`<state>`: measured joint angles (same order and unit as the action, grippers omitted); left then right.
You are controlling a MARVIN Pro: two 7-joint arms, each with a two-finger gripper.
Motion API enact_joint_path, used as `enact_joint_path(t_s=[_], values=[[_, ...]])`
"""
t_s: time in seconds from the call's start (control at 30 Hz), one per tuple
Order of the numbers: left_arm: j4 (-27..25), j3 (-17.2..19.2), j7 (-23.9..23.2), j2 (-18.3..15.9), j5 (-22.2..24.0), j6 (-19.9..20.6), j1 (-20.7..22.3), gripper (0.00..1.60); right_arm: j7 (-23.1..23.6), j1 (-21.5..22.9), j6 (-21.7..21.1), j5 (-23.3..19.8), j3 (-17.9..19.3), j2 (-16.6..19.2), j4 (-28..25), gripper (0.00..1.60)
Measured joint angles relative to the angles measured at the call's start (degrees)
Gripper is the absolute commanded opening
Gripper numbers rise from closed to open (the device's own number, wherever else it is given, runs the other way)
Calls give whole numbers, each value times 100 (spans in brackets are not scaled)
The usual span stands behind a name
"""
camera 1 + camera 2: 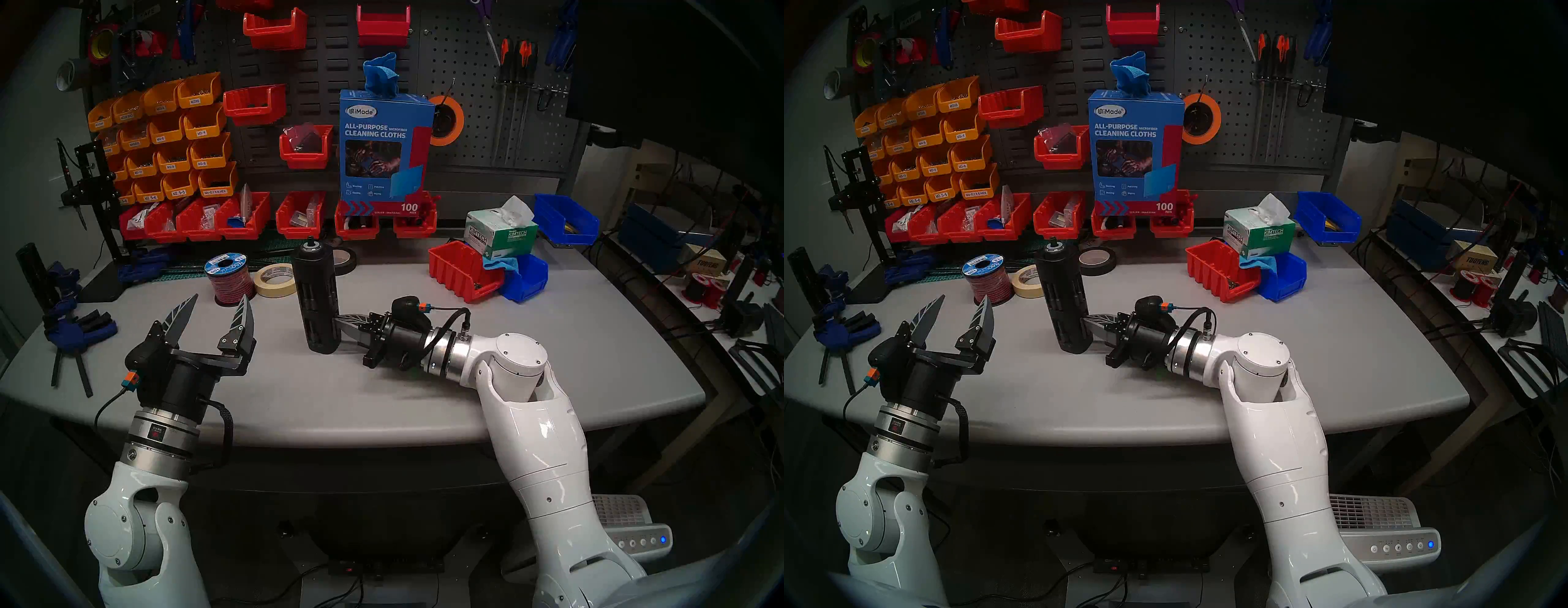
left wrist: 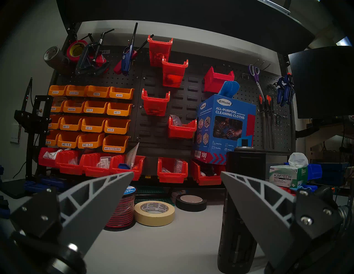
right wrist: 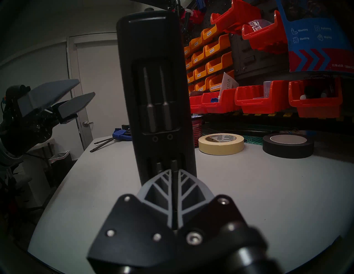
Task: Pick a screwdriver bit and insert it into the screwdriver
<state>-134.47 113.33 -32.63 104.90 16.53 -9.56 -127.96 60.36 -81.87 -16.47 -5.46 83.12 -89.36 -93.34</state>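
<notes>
The screwdriver (image 1: 317, 297) — a tall matte-black cylinder with vertical side slots — stands upright near the middle of the grey bench (image 1: 551, 361), somewhat toward its back edge. The right gripper (image 1: 341, 329) lies level just above the bench top and meets the cylinder's lower part from the right. In the right wrist view its fingers (image 3: 162, 183) are pressed together at the lower slot, clamped on a screwdriver bit (image 3: 174, 191) — a thin dark rod running straight down the seam between them. The bit's upper end sits in the lower slot; its other end disappears between the finger bases. Two more silvery bits (image 3: 159, 101) stand side by side in the upper slot of the cylinder.

The left gripper (image 1: 220, 316) hovers over the bench's front-left part, tilted upward, fingers spread wide apart and holding nothing.

Behind the screwdriver, toward the back edge, lie a cream tape roll (image 1: 276, 280), a black tape roll (image 1: 344, 260) and a spool of red-and-black wire (image 1: 229, 280). Toward the back-right corner stand a red bin (image 1: 460, 274), a blue bin (image 1: 526, 276) and a tissue box (image 1: 498, 233).
</notes>
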Motion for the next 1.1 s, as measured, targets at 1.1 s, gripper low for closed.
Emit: enact_joint_path(t_s=[1.1], values=[[1, 0, 0, 0, 0, 0, 0, 160, -49, -975, -164, -10, 296, 147, -1101, 0]])
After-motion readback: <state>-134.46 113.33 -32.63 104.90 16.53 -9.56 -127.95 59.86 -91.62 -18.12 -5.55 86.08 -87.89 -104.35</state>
